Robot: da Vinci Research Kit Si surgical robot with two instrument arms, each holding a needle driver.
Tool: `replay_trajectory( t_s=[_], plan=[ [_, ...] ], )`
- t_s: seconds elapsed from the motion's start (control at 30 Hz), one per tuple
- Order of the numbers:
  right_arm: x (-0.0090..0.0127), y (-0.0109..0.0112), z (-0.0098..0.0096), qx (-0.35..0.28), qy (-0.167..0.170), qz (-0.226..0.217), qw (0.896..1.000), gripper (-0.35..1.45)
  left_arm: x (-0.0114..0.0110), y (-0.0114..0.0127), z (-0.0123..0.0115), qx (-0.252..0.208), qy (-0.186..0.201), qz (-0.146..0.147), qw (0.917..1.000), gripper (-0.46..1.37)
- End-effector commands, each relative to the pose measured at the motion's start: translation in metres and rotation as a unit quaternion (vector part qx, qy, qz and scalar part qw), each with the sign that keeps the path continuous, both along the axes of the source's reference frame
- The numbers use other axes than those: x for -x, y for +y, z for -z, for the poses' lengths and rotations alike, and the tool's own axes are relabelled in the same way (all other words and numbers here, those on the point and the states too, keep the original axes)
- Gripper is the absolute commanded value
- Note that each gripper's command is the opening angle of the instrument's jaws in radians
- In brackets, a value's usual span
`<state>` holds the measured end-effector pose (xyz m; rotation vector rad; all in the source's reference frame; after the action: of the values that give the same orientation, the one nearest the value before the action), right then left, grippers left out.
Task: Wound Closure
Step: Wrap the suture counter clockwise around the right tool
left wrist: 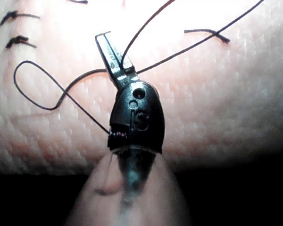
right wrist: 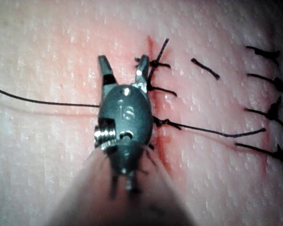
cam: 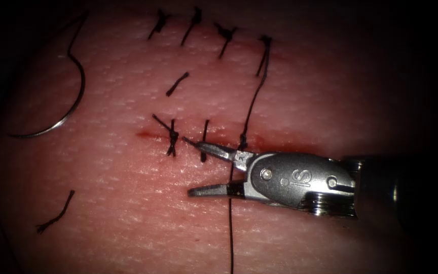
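Well left of the short red cut (cam: pixel 145 135) in the pale pork tissue (cam: pixel 305 76), the curved steel needle (cam: pixel 74 99) lay free on the surface. It looked stiff and slick, probably best gripped mid-curve. The left tool (left wrist: pixel 104 37) was clamped on the limp black thread (cam: pixel 230 228). Just below the cut, the right tool (cam: pixel 187 165) straddled that thread, jaws apart, holding nothing.

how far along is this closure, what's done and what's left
Done: the cut carries tied stitches, with a newer knot beside them. The needle lies free on the tissue, to the cut's left. In hand: the right tool is open with the thread running between its jaws; the left tool is shut on thread. Left: the long tails remain uncut, and the cut's left end shows red.
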<state>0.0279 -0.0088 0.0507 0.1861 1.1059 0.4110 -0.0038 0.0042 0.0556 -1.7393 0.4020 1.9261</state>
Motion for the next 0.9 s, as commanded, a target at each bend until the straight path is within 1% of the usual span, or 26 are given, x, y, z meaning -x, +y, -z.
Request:
replay_trajectory(
  t_s=[0.03,0.27,0.43,0.53,0.57,0.6,0.63,0.7,0.9],
  plan=[
    [0.0,0.0,0.0,0.0,0.0,0.0,1.0,0.48,0.0,0.0001,0.0,-0.003,-0.002,-0.002,1.0,-0.35],
    [0.0001,0.0002,0.0001,0.0,0.001,-0.003,1.0,0.48,0.0,0.0,0.0,-0.002,0.003,-0.003,1.0,-0.35],
    [0.0001,0.0003,0.0,0.0,0.001,-0.003,1.0,0.47,0.0005,-0.0001,0.0001,-0.001,-0.002,-0.014,0.9999,-0.35],
    [0.0,0.0004,-0.0001,0.0,0.0,-0.004,1.0,0.48,0.0016,-0.0004,0.0003,0.001,-0.009,-0.023,0.9997,-0.35],
    [0.0,0.0005,-0.0001,0.0,0.0,-0.004,1.0,0.48,0.0023,-0.0006,0.0005,0.0,-0.01,-0.028,0.9995,-0.35],
    [0.0,0.0005,-0.0001,0.0,0.0,-0.005,1.0,0.47,0.0024,-0.0006,0.0005,0.0,-0.011,-0.029,0.9995,-0.35],
    [0.0001,0.0006,-0.0002,0.0,0.0,-0.005,1.0,0.47,0.0032,-0.0008,0.0008,0.0,-0.013,-0.034,0.9993,-0.35],
    [0.0001,0.0006,-0.0002,0.0,0.0,-0.005,1.0,0.47,0.004,-0.0009,0.0011,-0.001,-0.016,-0.038,0.9991,-0.35],
    [0.0,0.0008,-0.0003,0.0,-0.001,-0.006,1.0,0.44,0.0081,0.0,0.0027,-0.003,-0.031,-0.063,0.9975,-0.35]
  ],
)
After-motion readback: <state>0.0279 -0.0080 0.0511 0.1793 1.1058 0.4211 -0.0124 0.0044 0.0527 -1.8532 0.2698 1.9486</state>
